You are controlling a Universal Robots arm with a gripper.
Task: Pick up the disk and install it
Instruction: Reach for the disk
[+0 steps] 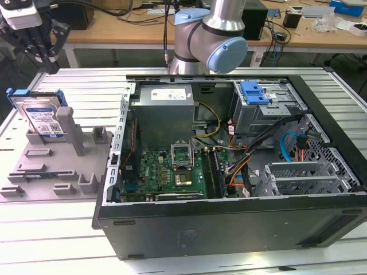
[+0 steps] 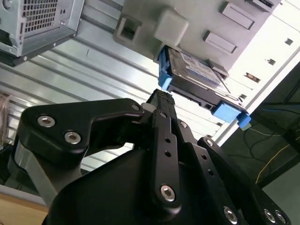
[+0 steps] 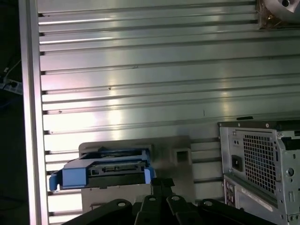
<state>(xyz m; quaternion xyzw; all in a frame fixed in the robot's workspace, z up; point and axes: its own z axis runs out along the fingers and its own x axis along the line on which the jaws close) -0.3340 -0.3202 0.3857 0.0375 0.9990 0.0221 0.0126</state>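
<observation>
The disk [image 1: 41, 114] is a silver drive with a white-and-blue label in a blue bracket. It stands on edge in a grey holder [image 1: 51, 166] at the exterior view's left. My gripper [image 1: 46, 57] hangs above and a little behind it, apart from it, with the fingers together and nothing between them. In the second wrist view the disk [image 2: 197, 70] lies just beyond the fingertips [image 2: 161, 98]. In the first wrist view the disk [image 3: 105, 168] sits close past the gripper [image 3: 162, 183].
An open computer case [image 1: 229, 220] fills the middle and right of the ribbed metal table [image 1: 51, 235]. Inside are a grey power-supply box [image 1: 166, 109], a green board [image 1: 172, 172], loose cables and a drive cage with a blue latch [image 1: 255, 91].
</observation>
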